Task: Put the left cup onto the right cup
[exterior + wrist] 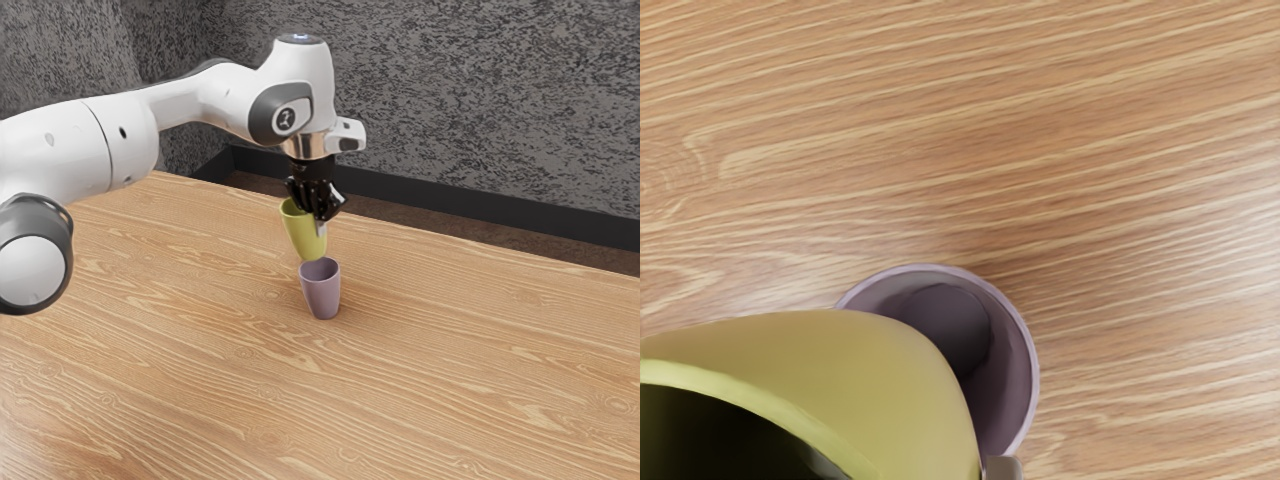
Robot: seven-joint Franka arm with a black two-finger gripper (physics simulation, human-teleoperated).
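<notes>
- Green cup (300,235) is clear of the table (450,380): it hangs tilted, and my gripper (318,208) is clamped on its wall at the rim.
- Its base is just over the purple cup (321,288), which stands upright nearer the table's far edge. I cannot tell if they touch.
- The wrist view shows it over part of the purple mouth.
- Left, I judge: centre, lower, release.

Your arm (120,125) wears glossy white rounded shells, with dark grey discs (30,255) capping its joints: one at the exterior view's 9 o'clock edge, another near 12 o'clock carrying a small white mark. At that disc's 6 o'clock sits a silvery collar (305,148), a small white box (345,135) at its 3 o'clock, then the black pincer (318,218).
</notes>
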